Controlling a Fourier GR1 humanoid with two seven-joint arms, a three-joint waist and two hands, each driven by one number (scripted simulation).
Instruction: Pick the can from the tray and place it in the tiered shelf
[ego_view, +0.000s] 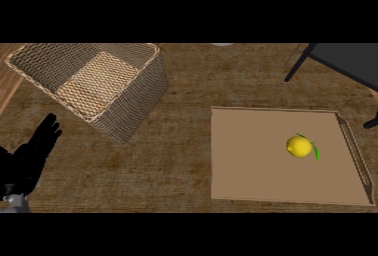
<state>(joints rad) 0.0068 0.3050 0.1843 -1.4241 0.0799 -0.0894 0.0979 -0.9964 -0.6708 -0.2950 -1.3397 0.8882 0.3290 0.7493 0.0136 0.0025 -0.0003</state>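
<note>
The tray is the landmark here: a flat brown tray with low rims, lying on the dark wooden counter at the right side of the view.

Nearest to the viewer, far to the left of the tray and at the lower left edge of the view, the left hand shows. It is black, its fingers are straight and spread a little, pointing up and away from the viewer. It holds nothing and touches nothing. A small piece of the grey forearm shows under it. The right hand does not appear in the view.

On the tray itself, a little right of its middle, lies a yellow lemon with a green leaf at its right side. It is the only thing on the tray. A can, which the task names, I cannot find on the tray or in any other place in the view.

Further away, to the upper left of the tray and well apart from it, stands a woven basket. It is upright, so its opening faces up, and its light woven bottom shows inside.

Farthest, beyond the upper right corner of the tray, a dark frame with thin black legs shows only in part, cut by the edge. I cannot tell if it is the tiered shelf.
</note>
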